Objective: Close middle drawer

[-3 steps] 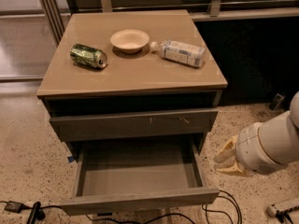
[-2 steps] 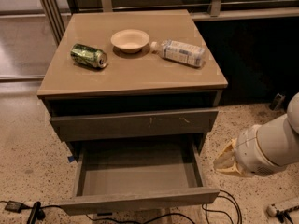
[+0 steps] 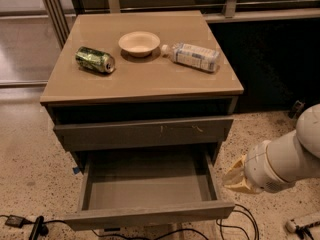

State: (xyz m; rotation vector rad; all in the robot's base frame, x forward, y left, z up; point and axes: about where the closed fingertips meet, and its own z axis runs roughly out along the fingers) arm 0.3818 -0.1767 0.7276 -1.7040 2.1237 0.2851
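The middle drawer [image 3: 150,215] is pulled far out of the cabinet, and its bare grey inside [image 3: 145,184] is empty. Its plain front faces me near the bottom of the view. Above it, a similar drawer front with small pale scratch marks [image 3: 145,132] sits almost flush with the cabinet. My gripper [image 3: 234,179], with pale yellow fingers on a white arm [image 3: 285,161], hangs just right of the open drawer's right side, level with its wall and apart from it.
On the cabinet top [image 3: 145,84] lie a green can [image 3: 95,59] on its side, a pale bowl [image 3: 139,42] and a plastic bottle [image 3: 192,56] on its side. Cables [image 3: 30,224] run on the speckled floor by the drawer front. A dark panel [image 3: 270,59] stands behind at right.
My arm and gripper have sunk slightly beside the drawer's right side. The drawer has not moved.
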